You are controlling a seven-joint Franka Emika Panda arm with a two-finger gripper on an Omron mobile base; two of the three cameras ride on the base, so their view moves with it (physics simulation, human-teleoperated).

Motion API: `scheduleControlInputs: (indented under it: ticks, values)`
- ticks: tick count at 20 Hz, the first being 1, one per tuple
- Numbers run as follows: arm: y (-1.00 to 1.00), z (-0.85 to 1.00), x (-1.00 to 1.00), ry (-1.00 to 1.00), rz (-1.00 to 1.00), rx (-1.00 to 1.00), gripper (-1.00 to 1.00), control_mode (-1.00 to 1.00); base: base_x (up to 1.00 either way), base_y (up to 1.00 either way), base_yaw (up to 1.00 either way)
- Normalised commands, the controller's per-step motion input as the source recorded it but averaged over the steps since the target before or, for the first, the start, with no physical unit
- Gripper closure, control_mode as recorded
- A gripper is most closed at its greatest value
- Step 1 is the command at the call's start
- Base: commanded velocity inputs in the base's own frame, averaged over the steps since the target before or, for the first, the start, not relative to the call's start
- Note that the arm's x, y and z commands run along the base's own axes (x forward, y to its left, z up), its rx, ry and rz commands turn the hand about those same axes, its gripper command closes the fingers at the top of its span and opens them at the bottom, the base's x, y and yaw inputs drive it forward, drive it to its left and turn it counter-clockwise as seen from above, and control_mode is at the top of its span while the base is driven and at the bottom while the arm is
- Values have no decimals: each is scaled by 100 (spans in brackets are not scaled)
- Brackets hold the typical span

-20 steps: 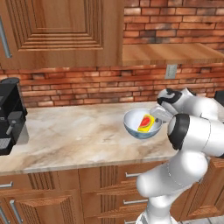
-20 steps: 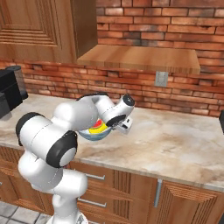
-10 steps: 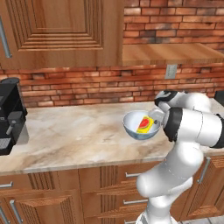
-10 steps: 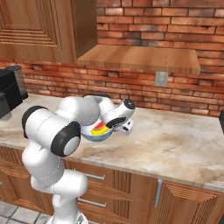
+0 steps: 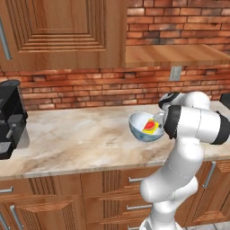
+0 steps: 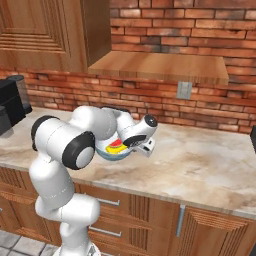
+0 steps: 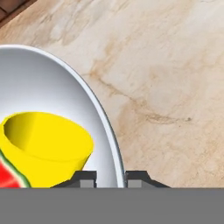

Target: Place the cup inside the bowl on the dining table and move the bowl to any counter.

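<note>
Marble counter (image 5: 81, 139) under bowl (image 5: 143, 129), yellow cup (image 7: 48, 146) lying inside, gripper (image 7: 110, 178) clenched on bowl rim w/ one finger each side; step appears to be set-down, next likely lower gently, then let go.

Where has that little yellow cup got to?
The cup lies inside the bowl, whose rim the hand grips above the counter.

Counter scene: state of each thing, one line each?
cup: lying tilted inside the bowl.
bowl: tilted, rim pinched by the gripper, over the counter.
gripper: shut on the bowl's rim.
counter: marble top, bowl above it.
coffee machine: standing at the counter's left end, untouched.
</note>
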Motion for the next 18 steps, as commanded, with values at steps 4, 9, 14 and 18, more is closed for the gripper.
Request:
scheduleControlInputs:
  ticks: [4, 9, 14, 18]
  values:
    - [0, -4, 0, 0, -1, 0, 100, -100, 0, 0, 0]
    - [0, 0, 0, 0, 0, 0, -100, -100, 0, 0, 0]
    - [0, 0, 0, 0, 0, 0, -100, -100, 0, 0, 0]
    - [0, 1, 0, 0, 0, 0, -100, -100, 0, 0, 0]
